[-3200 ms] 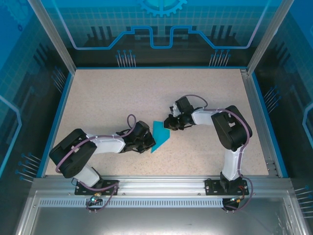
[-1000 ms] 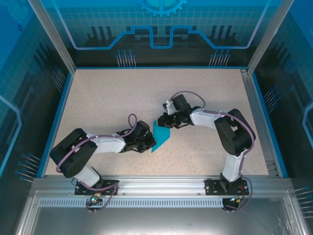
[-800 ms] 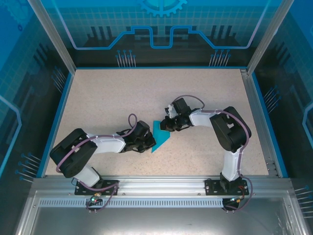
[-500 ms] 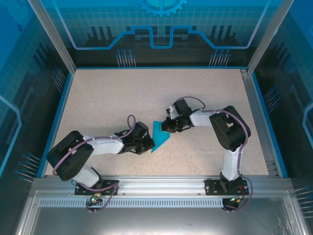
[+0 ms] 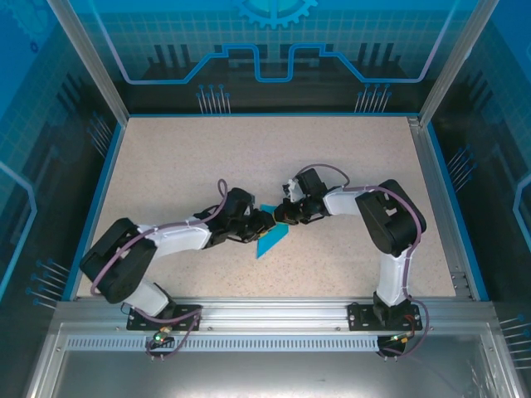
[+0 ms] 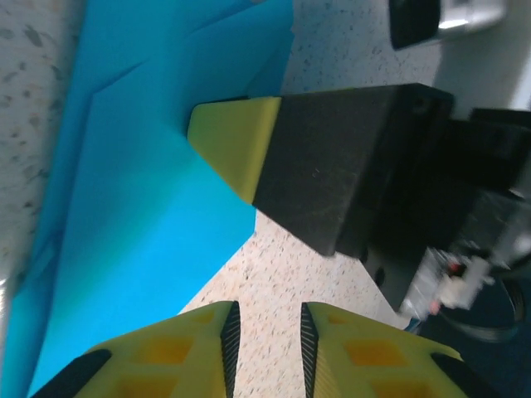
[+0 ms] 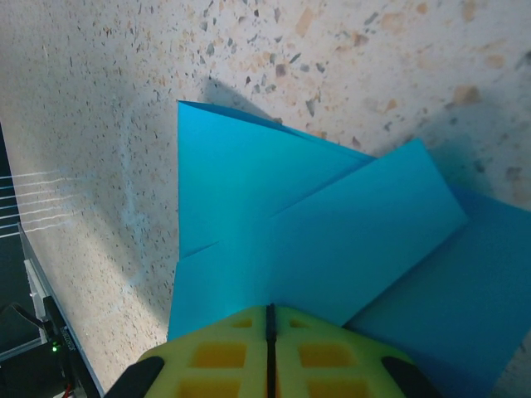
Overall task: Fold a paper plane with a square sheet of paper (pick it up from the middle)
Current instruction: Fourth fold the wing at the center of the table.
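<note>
Right wrist: paper (image 7: 315, 240) lies under the closed right end effector (image 7: 269, 332).

The left end effector (image 5: 262, 221) and right end effector (image 5: 283, 215) nearly touch above the folded paper (image 5: 267, 242).

You're looking into an enclosed robot test cell, a lab rig.
Your speckled tabletop (image 5: 207, 157) sits inside aluminium frame posts (image 5: 90, 62), walled by blue panels (image 5: 274, 41) printed with circuit lines and a gear, with a slotted metal rail (image 5: 274, 315) along the near edge.
</note>
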You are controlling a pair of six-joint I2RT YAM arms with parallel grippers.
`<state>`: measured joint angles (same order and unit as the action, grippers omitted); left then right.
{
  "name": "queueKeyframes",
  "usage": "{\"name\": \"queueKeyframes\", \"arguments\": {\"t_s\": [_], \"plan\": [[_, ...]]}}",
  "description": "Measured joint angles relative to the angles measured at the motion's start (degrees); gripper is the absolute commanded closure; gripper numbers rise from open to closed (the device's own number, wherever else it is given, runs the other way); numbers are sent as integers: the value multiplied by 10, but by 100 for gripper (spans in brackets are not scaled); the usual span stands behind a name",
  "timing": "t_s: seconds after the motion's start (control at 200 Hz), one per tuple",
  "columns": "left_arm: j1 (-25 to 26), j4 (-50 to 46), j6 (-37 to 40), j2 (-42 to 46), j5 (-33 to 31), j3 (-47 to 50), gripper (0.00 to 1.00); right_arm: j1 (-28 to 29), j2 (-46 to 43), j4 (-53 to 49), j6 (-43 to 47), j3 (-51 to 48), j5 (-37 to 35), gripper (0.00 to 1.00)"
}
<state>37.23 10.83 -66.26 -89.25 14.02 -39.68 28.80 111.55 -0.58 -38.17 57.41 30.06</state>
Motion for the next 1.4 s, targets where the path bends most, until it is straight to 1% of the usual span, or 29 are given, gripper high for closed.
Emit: {"name": "queueKeyframes", "arguments": {"t_s": [0.19, 0.285, 0.42, 0.725, 1.055, 1.21, 1.4], "plan": [[1, 25, -35, -71, 5, 1, 81, 0, 0, 1, -4, -1, 1, 91], [2, 22, -44, -76, 4, 9, 84, -1, 0, 1, -4, -1, 2, 91], [13, 31, -48, -70, -5, 26, 84, -1, 0, 2, -4, -1, 2, 91], [50, 70, -83, -11, -22, 107, 83, -1, 0, 1, -4, -1, 2, 92], [66, 58, -102, 54, -22, 164, 82, -1, 0, 0, -4, -1, 2, 91], [69, 19, -103, 101, -25, 185, 80, -1, 0, 0, -4, -1, 2, 91], [70, -68, -91, 176, -50, 188, 70, -1, 0, 1, -8, -1, 2, 91]]}}
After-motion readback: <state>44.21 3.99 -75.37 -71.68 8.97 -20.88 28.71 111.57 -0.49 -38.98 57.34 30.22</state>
